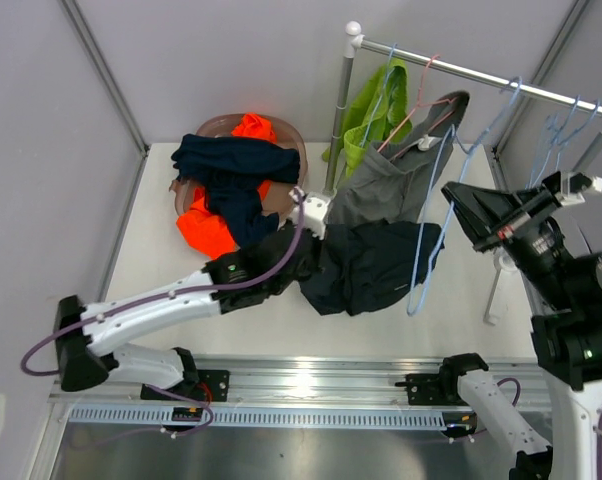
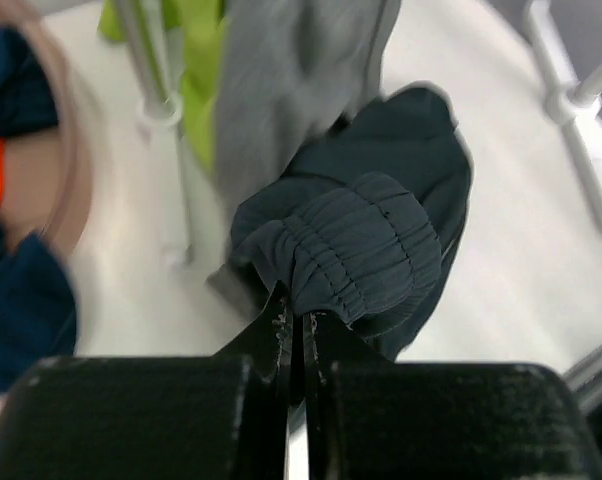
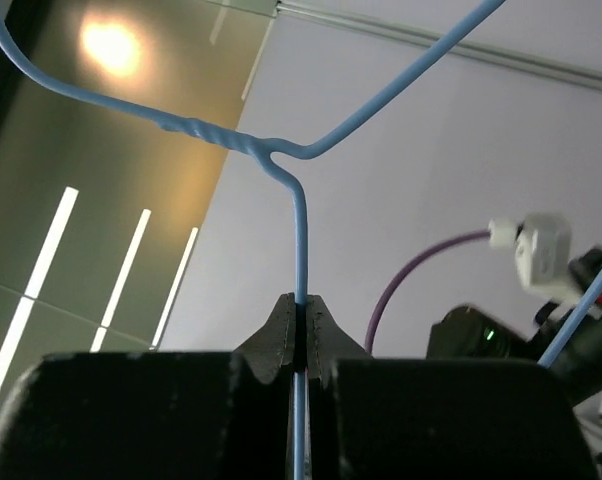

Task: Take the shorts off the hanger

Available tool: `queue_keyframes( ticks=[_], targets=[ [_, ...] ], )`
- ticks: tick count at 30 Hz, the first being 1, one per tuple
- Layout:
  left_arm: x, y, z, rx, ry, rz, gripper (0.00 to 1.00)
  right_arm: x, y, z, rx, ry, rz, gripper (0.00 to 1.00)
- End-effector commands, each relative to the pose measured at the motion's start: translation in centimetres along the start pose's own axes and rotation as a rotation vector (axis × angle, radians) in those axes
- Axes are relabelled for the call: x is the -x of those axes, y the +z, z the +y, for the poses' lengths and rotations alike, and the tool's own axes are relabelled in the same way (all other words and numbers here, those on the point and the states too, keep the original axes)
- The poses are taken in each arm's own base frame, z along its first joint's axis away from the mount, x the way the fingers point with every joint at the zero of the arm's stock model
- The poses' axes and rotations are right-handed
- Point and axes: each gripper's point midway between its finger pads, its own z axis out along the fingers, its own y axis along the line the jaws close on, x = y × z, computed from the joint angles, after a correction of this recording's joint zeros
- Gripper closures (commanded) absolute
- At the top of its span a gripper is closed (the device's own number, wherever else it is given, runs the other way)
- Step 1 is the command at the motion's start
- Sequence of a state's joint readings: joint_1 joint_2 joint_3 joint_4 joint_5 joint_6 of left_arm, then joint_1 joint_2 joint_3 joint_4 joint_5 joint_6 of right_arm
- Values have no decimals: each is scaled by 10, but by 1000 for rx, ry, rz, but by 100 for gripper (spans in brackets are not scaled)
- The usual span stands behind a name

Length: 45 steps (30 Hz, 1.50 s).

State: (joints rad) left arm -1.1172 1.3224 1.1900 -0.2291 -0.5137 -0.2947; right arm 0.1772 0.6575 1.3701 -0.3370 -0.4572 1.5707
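Observation:
Dark navy-black shorts (image 1: 369, 265) hang bunched between my two arms, just above the table. My left gripper (image 1: 309, 262) is shut on their gathered waistband (image 2: 366, 250); the fingertips (image 2: 279, 318) pinch the fabric's edge. Off to the right, my right gripper (image 1: 449, 196) is shut on the wire of a blue hanger (image 1: 421, 285), which crosses the right edge of those shorts. In the right wrist view the thin blue wire (image 3: 299, 230) runs straight between the closed jaws of the right gripper (image 3: 303, 305). Grey shorts (image 1: 391, 180) and lime green shorts (image 1: 376, 110) still hang from the rack.
A round basket (image 1: 216, 125) at the back left holds orange shorts (image 1: 209, 232) and navy shorts (image 1: 231, 165). The white rack's bar (image 1: 461, 70) carries several empty blue hangers (image 1: 561, 130) at its right end. Its post (image 1: 338, 120) stands behind the left gripper.

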Motion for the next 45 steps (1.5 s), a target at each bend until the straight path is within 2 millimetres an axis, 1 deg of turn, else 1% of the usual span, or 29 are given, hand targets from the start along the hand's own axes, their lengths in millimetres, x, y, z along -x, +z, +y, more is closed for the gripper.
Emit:
queue_keyframes(
  ticks=[1,2,3,4,5,7,9,14,15,17,18,21,24,25,26,28,30,32,33,34,35,37,38,39,40,41,42,44,45],
  targets=[
    [33,-53,24,22,-113,-106,100,28,38,-29,-32,-117,-47,100],
    [44,-71,36,37,-128,-134,100,37,42,-25,-10,-162,-75,100],
    [41,-82,48,68,-108,-116,100,48,53,-34,-32,-200,-91,100],
    [44,-91,57,90,-104,-121,100,55,57,-30,-27,-226,-104,100],
    [60,-111,70,106,-126,-167,100,63,62,-29,-19,-252,-116,100],
    [62,-128,83,121,-109,-169,100,93,72,-38,-43,-265,-160,100],
    [78,-150,95,126,-131,-214,100,118,79,-45,-40,-262,-194,100],
    [85,-172,112,155,-128,-239,100,158,88,-61,-36,-260,-246,100],
    [87,-175,116,165,-127,-245,100,171,88,-74,-59,-233,-261,100],
    [92,-178,117,169,-125,-256,100,177,88,-80,-60,-228,-270,100],
    [96,-180,119,172,-126,-265,100,182,87,-92,-78,-213,-274,100],
    [113,-184,120,183,-108,-300,100,185,84,-107,-101,-201,-279,100],
    [143,-191,128,244,-71,-357,100,185,77,-130,-145,-180,-283,100],
    [148,-190,129,262,-51,-359,100,185,73,-145,-174,-160,-287,100],
    [164,-191,130,283,-24,-376,100,180,70,-148,-175,-158,-283,100],
    [181,-187,134,315,-13,-407,100,178,63,-168,-204,-129,-281,100],
    [203,-185,138,327,9,-435,100,173,59,-173,-209,-115,-273,100],
    [222,-171,151,348,15,-445,100,169,54,-183,-224,-93,-267,100],
    [236,-172,156,353,8,-469,100,167,52,-183,-223,-92,-266,100],
    [253,-178,175,406,-3,-502,100,165,50,-185,-227,-88,-265,100],
    [255,-153,177,410,31,-467,100,164,48,-188,-233,-86,-265,100],
    [297,-162,193,459,35,-553,100,158,45,-190,-251,-90,-255,100],
    [306,-158,217,535,62,-557,100,154,43,-190,-251,-99,-245,100],
    [303,-111,233,569,81,-491,100,152,41,-195,-259,-100,-241,100],
    [347,-150,255,632,52,-612,100,148,37,-194,-262,-115,-237,100],
    [353,-134,269,644,33,-608,100,145,35,-195,-263,-121,-235,100],
    [362,-96,277,603,39,-607,100,143,32,-200,-270,-117,-232,100],
    [373,-75,294,592,29,-647,100,135,28,-198,-266,-132,-219,100],
    [357,-42,301,576,33,-595,100,133,26,-199,-268,-137,-214,100]
  ],
)
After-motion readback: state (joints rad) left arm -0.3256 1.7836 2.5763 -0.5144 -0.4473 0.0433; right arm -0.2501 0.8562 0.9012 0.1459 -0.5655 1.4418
